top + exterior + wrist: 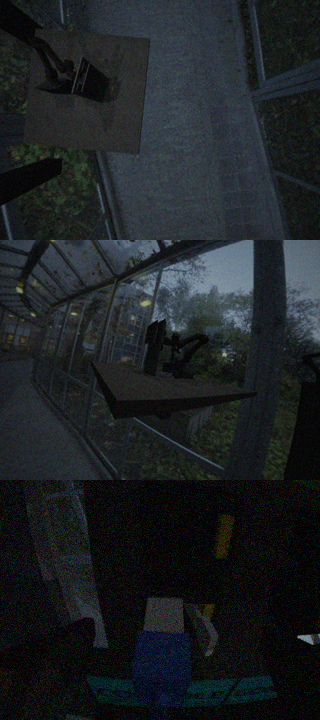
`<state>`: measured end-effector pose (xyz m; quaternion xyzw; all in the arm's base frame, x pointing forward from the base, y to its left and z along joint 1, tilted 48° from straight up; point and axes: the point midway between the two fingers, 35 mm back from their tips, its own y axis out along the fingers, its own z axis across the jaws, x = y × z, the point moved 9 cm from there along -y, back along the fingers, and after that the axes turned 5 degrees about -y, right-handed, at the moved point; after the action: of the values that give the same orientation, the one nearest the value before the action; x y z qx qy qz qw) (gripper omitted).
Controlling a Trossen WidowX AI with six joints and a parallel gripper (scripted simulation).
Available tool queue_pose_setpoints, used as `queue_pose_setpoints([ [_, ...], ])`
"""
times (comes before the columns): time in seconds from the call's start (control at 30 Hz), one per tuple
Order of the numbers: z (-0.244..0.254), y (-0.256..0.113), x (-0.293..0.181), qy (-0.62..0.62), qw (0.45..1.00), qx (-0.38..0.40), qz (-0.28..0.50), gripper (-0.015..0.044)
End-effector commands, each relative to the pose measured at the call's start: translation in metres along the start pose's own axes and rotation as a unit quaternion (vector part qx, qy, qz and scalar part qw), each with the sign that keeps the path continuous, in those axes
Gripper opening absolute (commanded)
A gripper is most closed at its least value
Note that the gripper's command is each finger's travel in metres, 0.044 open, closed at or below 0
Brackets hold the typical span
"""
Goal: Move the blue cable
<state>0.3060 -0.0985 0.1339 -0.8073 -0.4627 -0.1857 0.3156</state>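
Observation:
The blue plug [162, 662] is in the middle of the wrist view, its pale front part [165, 615] pointing at the dark server face. How deep it sits in a port is too dark to tell. A teal label strip [112, 690] with partly hidden lettering runs behind the plug's lower end. My gripper [182, 632] [69, 74] is open, its dark fingers standing apart on either side of the plug. It is close to the front of the dark rack [94, 83] [151, 356]. I cannot tell the upper server from the lower one in these views.
The rack stands on a brown table [85, 124] [160, 392], whose edges show in the top and exterior views. Yellow marks [224, 536] [208, 611] are on the dark face above and right of the plug. A pale curved piece [212, 642] is just right of the plug.

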Motion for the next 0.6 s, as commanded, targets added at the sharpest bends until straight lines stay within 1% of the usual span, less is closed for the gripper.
queue_pose_setpoints([
  [0.0, 0.0, -0.003, -0.001, -0.002, 1.0, 0.007, -0.001, 0.044],
  [0.57, -0.009, -0.014, -0.001, -0.002, 1.0, 0.007, -0.001, 0.044],
])
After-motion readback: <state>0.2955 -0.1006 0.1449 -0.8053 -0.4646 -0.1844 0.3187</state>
